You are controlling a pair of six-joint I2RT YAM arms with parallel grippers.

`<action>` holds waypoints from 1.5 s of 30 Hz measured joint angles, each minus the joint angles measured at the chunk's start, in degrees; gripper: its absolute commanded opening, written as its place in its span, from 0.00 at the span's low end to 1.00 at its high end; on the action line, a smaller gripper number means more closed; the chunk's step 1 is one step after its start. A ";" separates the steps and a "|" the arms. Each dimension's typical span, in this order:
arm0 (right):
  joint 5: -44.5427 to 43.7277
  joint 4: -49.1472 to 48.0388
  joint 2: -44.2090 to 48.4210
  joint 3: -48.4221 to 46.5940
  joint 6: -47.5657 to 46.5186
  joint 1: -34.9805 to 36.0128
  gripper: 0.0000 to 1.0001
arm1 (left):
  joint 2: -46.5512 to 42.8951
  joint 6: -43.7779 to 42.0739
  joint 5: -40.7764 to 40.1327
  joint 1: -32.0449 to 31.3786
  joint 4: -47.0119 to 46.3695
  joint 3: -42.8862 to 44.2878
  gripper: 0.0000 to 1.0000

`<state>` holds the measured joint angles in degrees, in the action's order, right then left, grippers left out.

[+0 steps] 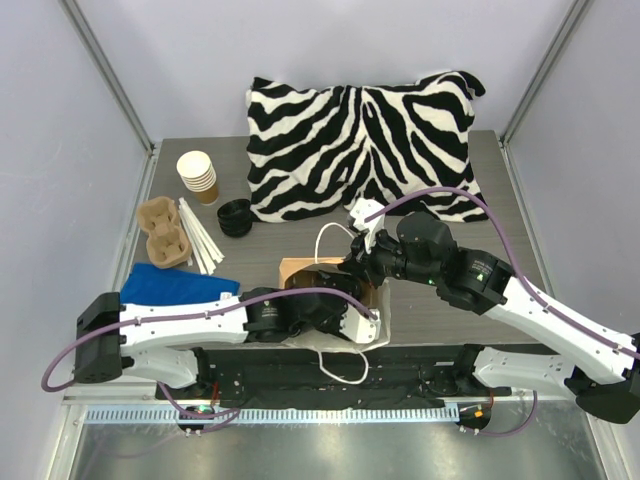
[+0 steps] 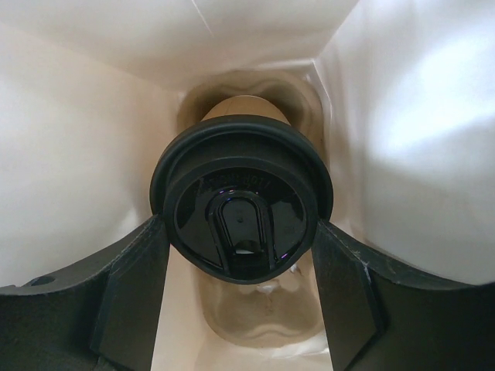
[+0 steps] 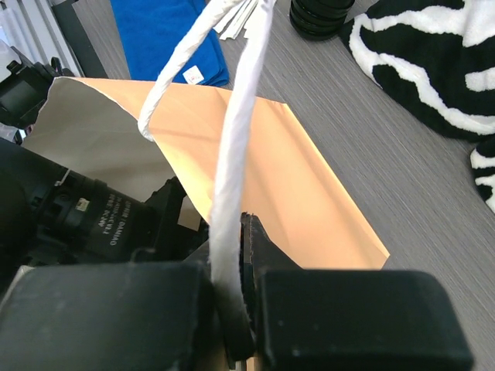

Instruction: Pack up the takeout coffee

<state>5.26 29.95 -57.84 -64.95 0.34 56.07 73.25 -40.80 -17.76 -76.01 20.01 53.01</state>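
Black left fingers (image 2: 128, 301) seemingly grip takeout coffee (image 2: 241, 205).

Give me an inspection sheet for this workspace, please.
Surface: grey wood-grain table, partly covered.
Job's things: small brown paper cup with black plastic lid inside brown paper bag.
Clutter: zebra-print pillow, stack of lidless paper cups, stack of black lids, cardboard cup carrier, white stir sticks, blue cloth.
Pincers: left pincer closed on the cup inside the bag; right pincer shut on the bag's white twisted handle.
Cables: purple cable along each arm, no snag seen.
Surroundings: pale walls, metal frame posts.
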 measured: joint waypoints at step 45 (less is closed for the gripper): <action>-3.15 1.38 -0.74 0.96 1.68 -3.50 0.01 | 16.81 2.71 8.55 5.97 12.72 14.51 0.00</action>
<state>2.11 31.33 -58.59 -63.99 2.02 52.58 90.06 -38.09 -9.21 -70.04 32.73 67.53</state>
